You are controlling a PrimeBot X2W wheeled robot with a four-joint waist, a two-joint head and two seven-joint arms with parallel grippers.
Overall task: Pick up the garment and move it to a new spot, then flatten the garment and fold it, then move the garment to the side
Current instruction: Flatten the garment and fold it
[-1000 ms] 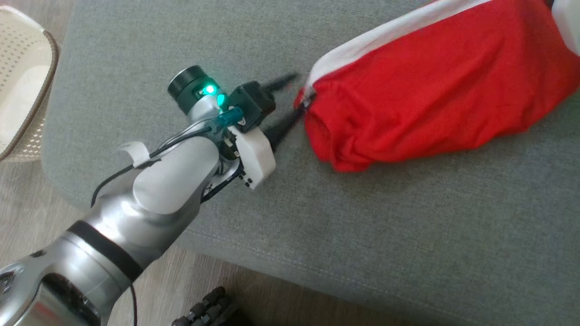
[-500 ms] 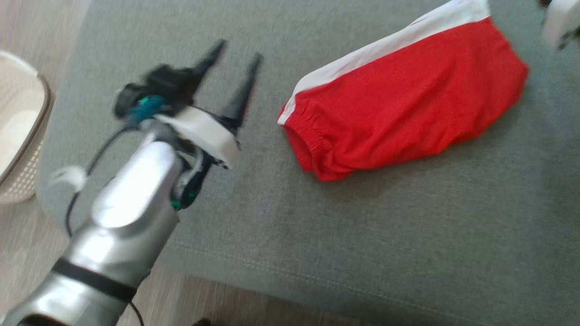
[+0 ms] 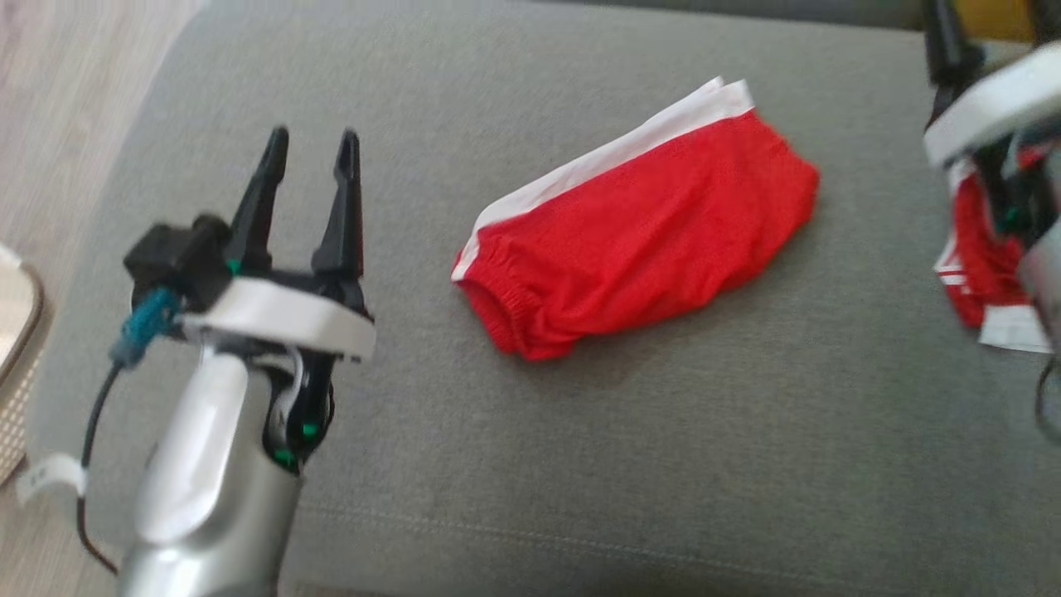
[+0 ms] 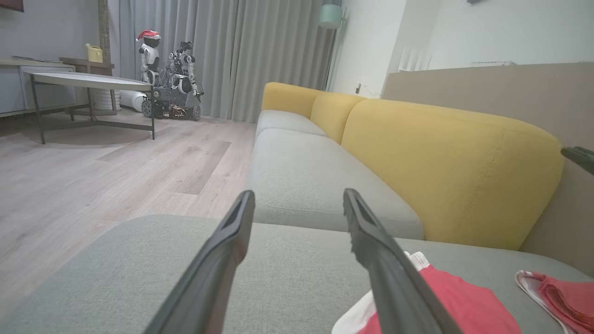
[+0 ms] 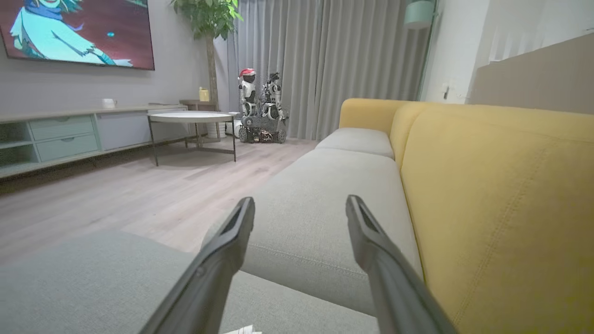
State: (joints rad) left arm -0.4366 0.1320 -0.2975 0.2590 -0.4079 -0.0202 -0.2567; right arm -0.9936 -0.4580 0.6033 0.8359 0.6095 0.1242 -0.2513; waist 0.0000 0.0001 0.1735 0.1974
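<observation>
Since a second ago my left claw (image 3: 313,143) has pulled back from the red garment (image 3: 638,236). Head view: claw spread, garment apart to its right on the sofa seat (image 3: 580,464). Left wrist: garment low right, partly behind the claw. Right wrist: right claw (image 5: 299,204) spread.

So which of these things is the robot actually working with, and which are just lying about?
In the job: folded red garment, left gripper, right gripper, both open.
Lying about: second red garment, pale basket, round table.

Folded red garment (image 3: 638,236) on cushion (image 3: 580,464)
</observation>
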